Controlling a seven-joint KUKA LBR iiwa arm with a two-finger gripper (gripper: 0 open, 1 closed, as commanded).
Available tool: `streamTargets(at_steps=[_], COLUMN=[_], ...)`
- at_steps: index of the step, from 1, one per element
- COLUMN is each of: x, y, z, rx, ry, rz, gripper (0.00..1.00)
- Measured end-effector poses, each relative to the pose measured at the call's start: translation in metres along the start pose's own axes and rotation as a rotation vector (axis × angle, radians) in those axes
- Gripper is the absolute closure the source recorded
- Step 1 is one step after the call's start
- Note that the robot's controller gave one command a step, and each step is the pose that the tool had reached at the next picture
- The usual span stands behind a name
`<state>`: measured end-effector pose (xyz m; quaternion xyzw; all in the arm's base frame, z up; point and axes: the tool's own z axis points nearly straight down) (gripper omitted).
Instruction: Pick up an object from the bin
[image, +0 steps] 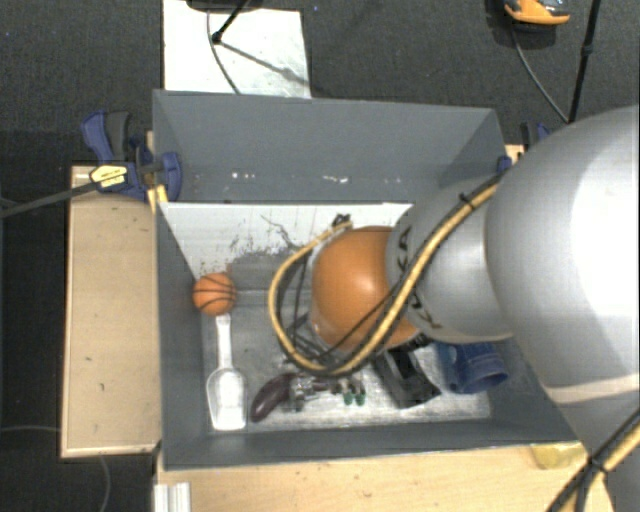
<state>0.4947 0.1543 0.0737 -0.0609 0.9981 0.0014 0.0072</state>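
Observation:
My gripper (312, 372) is low in the bin's front middle, and just its dark lower body peeks out under the arm's fittings. Right below it lies a dark maroon spoon-like thing (270, 398), with small green-tipped bits (352, 397) to its right. Whether the gripper touches either, I cannot tell. A black block-shaped thing (405, 378) rests to the right of the gripper, partly under the arm.
A small orange basketball (214, 294) sits by the left wall. A white plastic scoop (225, 385) lies along the left wall toward the front corner. A blue thing (475, 368) is at the right, half hidden by the arm. The arm's orange cover and looped cables hide the bin's middle.

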Motion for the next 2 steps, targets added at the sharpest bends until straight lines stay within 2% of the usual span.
streamTargets(at_steps=[1,2], x=[0.0037,0.0008], y=[0.0008,0.0009], z=[0.0027,0.0000], rx=[0.000,-0.001], ry=[0.012,0.003], rz=[0.001,0.008], gripper=[0.00,1.00])
